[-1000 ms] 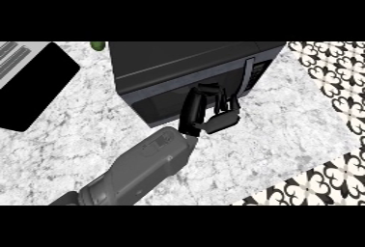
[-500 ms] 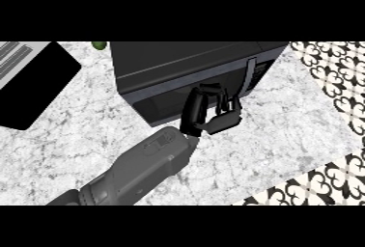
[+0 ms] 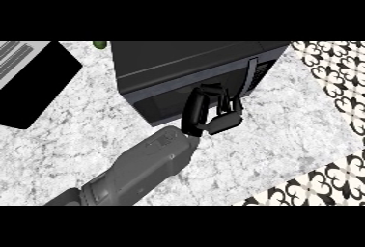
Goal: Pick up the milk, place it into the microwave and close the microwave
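The black microwave (image 3: 185,67) stands at the back of the marble counter (image 3: 85,140), and its door looks closed, with the handle strip (image 3: 251,77) at its right. My left hand (image 3: 196,113) rests against the door's front near the handle. Its fingers (image 3: 227,119) are curled and nothing shows inside them. The grey forearm (image 3: 143,169) runs in from the lower left. No milk shows anywhere. My right hand is out of view.
A flat black panel (image 3: 35,87) lies at the left edge of the counter. A small green thing (image 3: 100,45) peeks out behind the microwave's left corner. The counter ends at the right, with patterned floor tiles (image 3: 335,72) beyond.
The left hand has stayed at the microwave door, shifting only slightly. Nothing else has moved.
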You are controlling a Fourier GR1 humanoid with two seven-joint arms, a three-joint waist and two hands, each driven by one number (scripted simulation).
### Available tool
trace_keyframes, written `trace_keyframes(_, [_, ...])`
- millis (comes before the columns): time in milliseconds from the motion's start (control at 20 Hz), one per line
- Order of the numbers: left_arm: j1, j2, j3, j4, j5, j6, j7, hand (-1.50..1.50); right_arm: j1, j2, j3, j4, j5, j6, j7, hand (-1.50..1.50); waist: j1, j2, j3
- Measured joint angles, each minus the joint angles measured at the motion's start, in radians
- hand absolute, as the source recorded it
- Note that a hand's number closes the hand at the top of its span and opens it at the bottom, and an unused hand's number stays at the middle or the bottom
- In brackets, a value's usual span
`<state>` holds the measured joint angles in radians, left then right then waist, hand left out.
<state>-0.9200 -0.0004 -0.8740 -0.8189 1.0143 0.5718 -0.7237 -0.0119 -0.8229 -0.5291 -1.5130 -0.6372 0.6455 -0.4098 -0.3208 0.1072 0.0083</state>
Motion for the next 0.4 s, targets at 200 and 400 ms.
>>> trace_keyframes(200, [-0.007,0.0,-0.01,0.004,0.017,0.003,-0.007,1.5,-0.022,-0.013,0.001,0.025,-0.019,0.01,0.008,-1.5,0.002,0.0,0.001])
trace_keyframes(400, [-0.011,0.0,-0.018,0.009,0.03,0.001,-0.018,1.5,-0.041,-0.031,-0.002,0.048,-0.032,0.019,0.019,-1.5,0.002,0.0,0.0])
